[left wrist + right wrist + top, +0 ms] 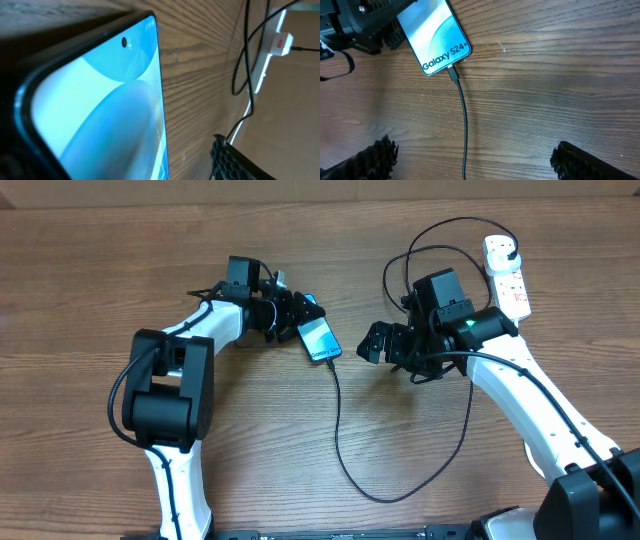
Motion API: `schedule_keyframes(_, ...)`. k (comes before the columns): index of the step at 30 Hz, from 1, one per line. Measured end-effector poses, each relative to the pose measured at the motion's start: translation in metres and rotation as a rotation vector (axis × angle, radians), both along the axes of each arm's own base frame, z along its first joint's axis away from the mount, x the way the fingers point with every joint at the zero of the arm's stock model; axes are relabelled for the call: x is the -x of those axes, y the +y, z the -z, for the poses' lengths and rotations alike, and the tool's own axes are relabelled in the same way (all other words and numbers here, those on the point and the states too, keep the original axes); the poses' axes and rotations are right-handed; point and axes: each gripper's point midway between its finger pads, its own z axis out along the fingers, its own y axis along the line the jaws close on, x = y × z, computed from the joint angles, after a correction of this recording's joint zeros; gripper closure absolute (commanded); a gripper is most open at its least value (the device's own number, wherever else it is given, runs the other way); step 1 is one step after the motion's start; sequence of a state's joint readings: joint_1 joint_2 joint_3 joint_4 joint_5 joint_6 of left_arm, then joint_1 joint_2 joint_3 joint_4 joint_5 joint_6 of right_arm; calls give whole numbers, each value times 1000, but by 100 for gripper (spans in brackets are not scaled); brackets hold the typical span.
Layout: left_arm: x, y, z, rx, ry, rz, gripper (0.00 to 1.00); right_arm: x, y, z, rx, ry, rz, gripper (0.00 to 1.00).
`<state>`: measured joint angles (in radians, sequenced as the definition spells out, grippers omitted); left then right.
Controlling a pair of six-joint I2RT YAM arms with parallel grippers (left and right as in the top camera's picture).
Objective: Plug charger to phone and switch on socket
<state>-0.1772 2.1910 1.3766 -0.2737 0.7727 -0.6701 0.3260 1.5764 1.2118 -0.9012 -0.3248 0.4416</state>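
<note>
The phone point(318, 338) lies on the wooden table with its teal screen lit, reading "Galaxy S24+" in the right wrist view point(434, 36). My left gripper point(290, 315) is half open at the phone's upper end; the screen fills the left wrist view point(95, 115). The charger cable point(338, 430) has its connector tip point(452, 73) seated in the phone's bottom edge. The cable loops across the table to the black plug point(510, 252) in the white socket point(507, 275). My right gripper point(385, 345) is open and empty, right of the phone, fingers either side of the cable point(465, 130).
The socket's thick white lead point(260, 75) shows in the left wrist view, running down from the socket point(280, 44). The cable makes a wide loop at the table's front point(400, 492). Both white arms reach in from the front edge.
</note>
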Motion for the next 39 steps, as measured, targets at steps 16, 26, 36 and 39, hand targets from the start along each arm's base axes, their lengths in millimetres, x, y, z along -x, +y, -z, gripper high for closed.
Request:
schedule_keyframes(16, 5, 26, 0, -100, 117, -65, 36, 0, 0, 0, 0, 0, -1, 0)
schedule_keyframes(26, 2, 46, 1, -188, 98, -84, 35, 0, 0, 0, 1, 2, -1, 0)
schedule_keyframes(36, 7, 67, -2, -276, 95, -84, 34, 1, 0, 0, 2, 4, 0, 0)
schedule_keyframes(39, 8, 90, -11, -332, 79, -121, 34, 1, 0, 0, 1, 3, -1, 0)
